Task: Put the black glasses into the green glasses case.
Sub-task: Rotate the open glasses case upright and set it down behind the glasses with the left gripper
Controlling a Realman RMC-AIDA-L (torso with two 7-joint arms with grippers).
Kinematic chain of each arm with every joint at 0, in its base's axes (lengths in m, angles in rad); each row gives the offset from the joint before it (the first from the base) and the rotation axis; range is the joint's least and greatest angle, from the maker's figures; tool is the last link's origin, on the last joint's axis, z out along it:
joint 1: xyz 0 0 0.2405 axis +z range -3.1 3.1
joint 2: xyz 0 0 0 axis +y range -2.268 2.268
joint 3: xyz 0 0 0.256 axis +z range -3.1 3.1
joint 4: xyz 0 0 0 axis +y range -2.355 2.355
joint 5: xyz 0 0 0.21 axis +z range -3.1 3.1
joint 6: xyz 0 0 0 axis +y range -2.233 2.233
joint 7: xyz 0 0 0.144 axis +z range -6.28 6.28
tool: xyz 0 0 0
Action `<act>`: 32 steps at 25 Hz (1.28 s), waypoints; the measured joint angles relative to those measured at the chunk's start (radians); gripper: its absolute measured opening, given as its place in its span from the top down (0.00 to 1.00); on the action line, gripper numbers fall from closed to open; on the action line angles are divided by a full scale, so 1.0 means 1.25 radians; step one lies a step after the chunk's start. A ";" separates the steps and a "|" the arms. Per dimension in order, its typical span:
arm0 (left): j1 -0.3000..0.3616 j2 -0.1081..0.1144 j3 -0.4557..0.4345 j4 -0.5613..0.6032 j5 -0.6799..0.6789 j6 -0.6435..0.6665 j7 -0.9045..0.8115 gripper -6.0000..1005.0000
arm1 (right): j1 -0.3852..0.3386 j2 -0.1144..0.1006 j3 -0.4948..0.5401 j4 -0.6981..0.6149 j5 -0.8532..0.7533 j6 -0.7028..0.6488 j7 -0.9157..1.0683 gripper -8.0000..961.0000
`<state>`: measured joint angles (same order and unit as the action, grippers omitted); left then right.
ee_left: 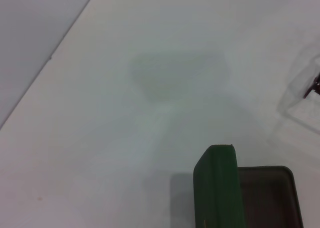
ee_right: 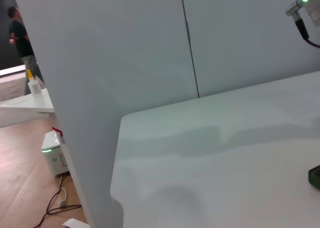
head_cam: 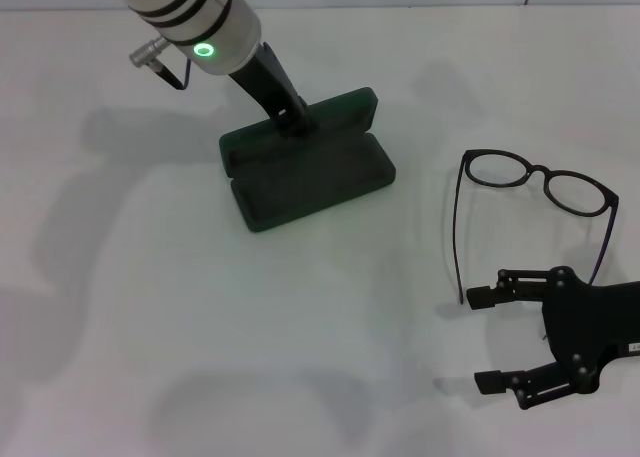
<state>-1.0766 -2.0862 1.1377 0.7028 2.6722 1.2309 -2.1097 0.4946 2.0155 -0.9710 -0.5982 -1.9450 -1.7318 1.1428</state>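
Observation:
The green glasses case [head_cam: 305, 172] lies open in the middle of the white table, its lid [ee_left: 218, 187] standing up on the far side and its dark lining [ee_left: 270, 198] bare. My left gripper [head_cam: 293, 115] reaches down from the far left and meets the lid's edge. The black glasses [head_cam: 540, 182] rest on the table to the right of the case, temple arms unfolded and pointing toward me. My right gripper [head_cam: 490, 339] hovers open just nearer than the glasses. One of its fingertips [head_cam: 482, 297] sits close to the end of a temple arm. A sliver of the case [ee_right: 316, 177] shows in the right wrist view.
The white table [head_cam: 150, 307] has bare surface left of and in front of the case. A white wall panel [ee_right: 100, 63] stands beyond the table's edge [ee_right: 117, 153] in the right wrist view, with floor, cables and a person far behind it.

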 joint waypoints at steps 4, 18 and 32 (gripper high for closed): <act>-0.004 0.000 0.000 0.005 -0.006 0.013 0.028 0.78 | -0.003 -0.001 0.000 0.000 0.000 0.000 0.000 0.08; 0.091 -0.002 0.079 0.176 -0.095 0.148 0.282 0.78 | -0.008 0.001 0.000 0.001 0.000 0.007 0.000 0.08; 0.109 -0.008 0.117 0.178 -0.107 0.115 0.269 0.79 | -0.007 0.001 -0.010 0.001 0.000 0.007 0.000 0.08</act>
<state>-0.9402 -2.0958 1.2840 0.9249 2.5388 1.3741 -1.7737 0.4854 2.0172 -0.9829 -0.5970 -1.9451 -1.7226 1.1428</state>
